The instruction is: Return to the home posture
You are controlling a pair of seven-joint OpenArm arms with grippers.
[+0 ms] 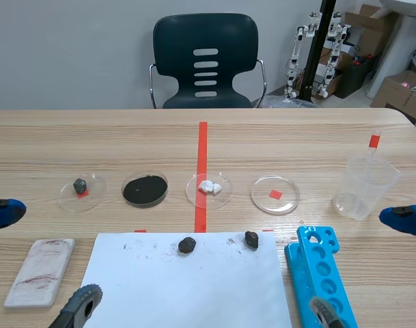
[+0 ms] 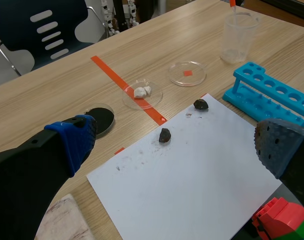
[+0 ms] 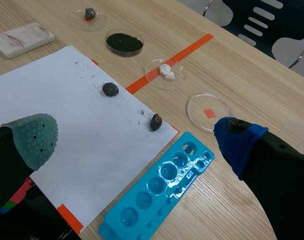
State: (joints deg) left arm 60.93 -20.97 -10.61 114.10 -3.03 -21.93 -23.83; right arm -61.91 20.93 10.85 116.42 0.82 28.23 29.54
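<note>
Scene view, containers first, in a row across the table (image 1: pixel 57 137), L to R. Dish 1 (image 1: pixel 81 191) holds one dark grey stone (image 1: pixel 80 184) sitting over a red mark. Dish 2 (image 1: pixel 145 189) has black powder covering its bottom. Dish 3 (image 1: pixel 208 189) sits on the red tape line w/ white chunks (image 1: pixel 210 186) in it. Dish 4 (image 1: pixel 274 195) shows a red tape square thru its bottom. Well right of those stands a clear beaker (image 1: pixel 363 188) w/ a thin red-tipped rod (image 1: pixel 373 143) in it. A blue tube rack (image 1: pixel 324 273) lies just beside the right edge of the paper sheet (image 1: pixel 187 290). Two dark rocks (image 1: pixel 187 244) (image 1: pixel 251 238) sit apart on the sheet's far edge. A pale streaked slab (image 1: pixel 40 270) lies left of the sheet.

My left gripper (image 2: pixel 174 145) is released, fingers spread wide w/ nothing between them, low at the table's near-left corner by the slab and sheet. My right gripper (image 3: pixel 137 136) is the same: fingers wide apart, nothing held, low at near-right above the rack and the sheet's corner. Both are well apart from the dishes and beaker.
</note>
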